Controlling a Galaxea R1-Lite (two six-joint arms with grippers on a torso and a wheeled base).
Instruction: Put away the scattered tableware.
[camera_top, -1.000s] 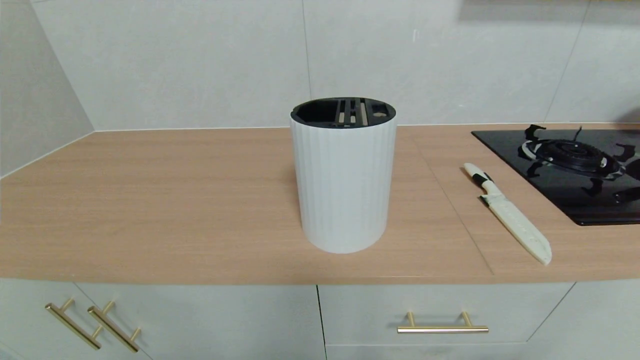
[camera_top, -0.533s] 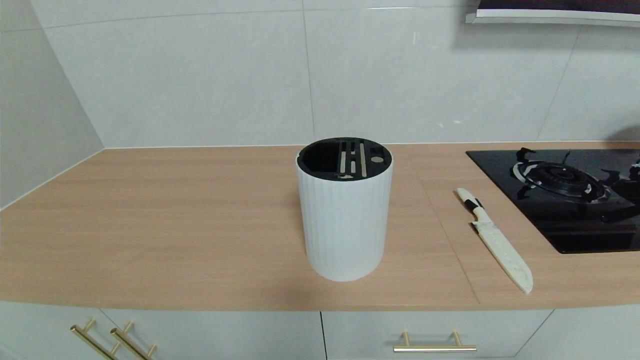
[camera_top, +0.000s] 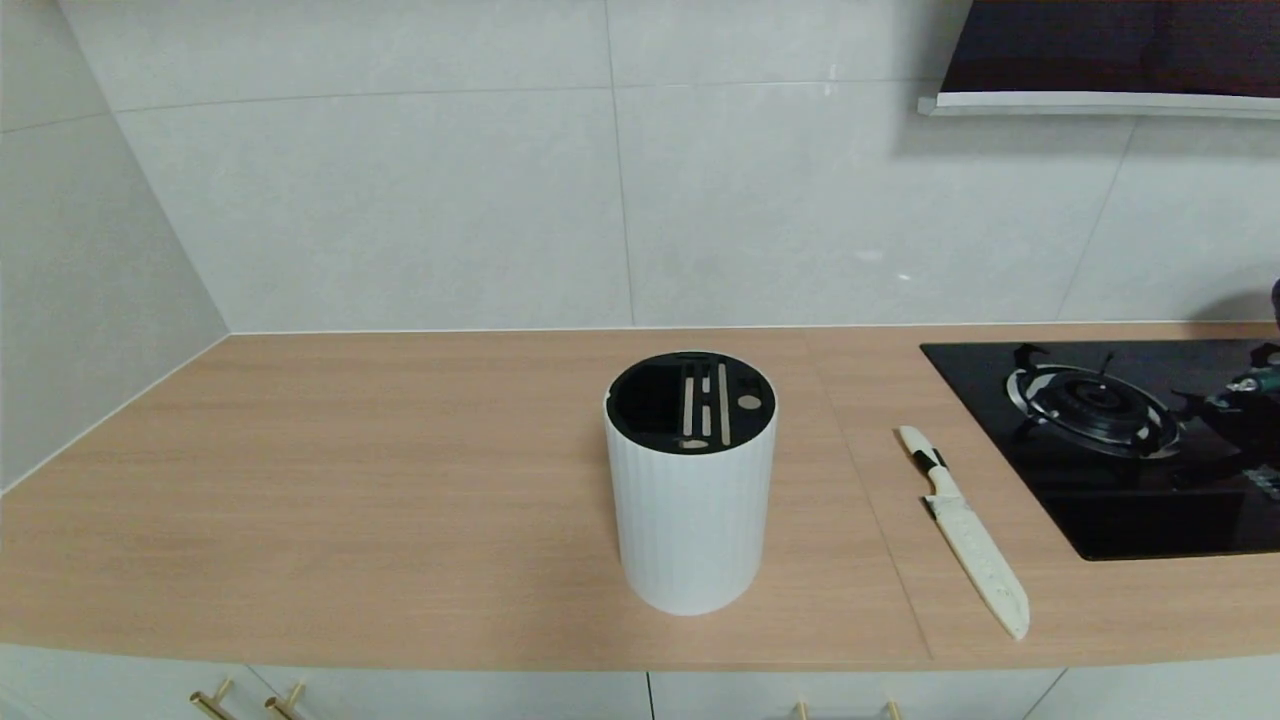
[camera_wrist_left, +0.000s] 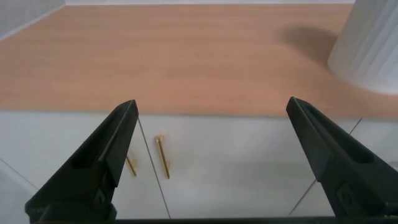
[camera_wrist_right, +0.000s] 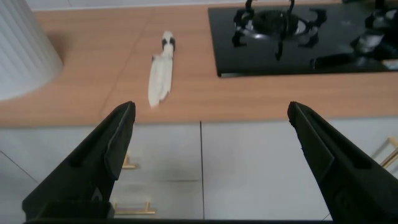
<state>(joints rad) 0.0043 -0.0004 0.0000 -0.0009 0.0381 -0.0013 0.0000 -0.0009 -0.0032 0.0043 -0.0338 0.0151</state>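
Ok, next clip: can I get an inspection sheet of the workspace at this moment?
Surface: wooden counter, level, no spills seen.
Job's things: knife lies flat between the holder and the hob, handle toward the wall, tip toward the front edge. The holder stands upright, and nothing sticks out of its slots.
Clutter: nothing seen.
Grippers: left pincer open, right pincer open; both are out in front of the counter's edge and hold nothing.
Cables: nothing seen.
Surroundings: tiled wall, hood above the hob, drawers with gold handles below the counter.
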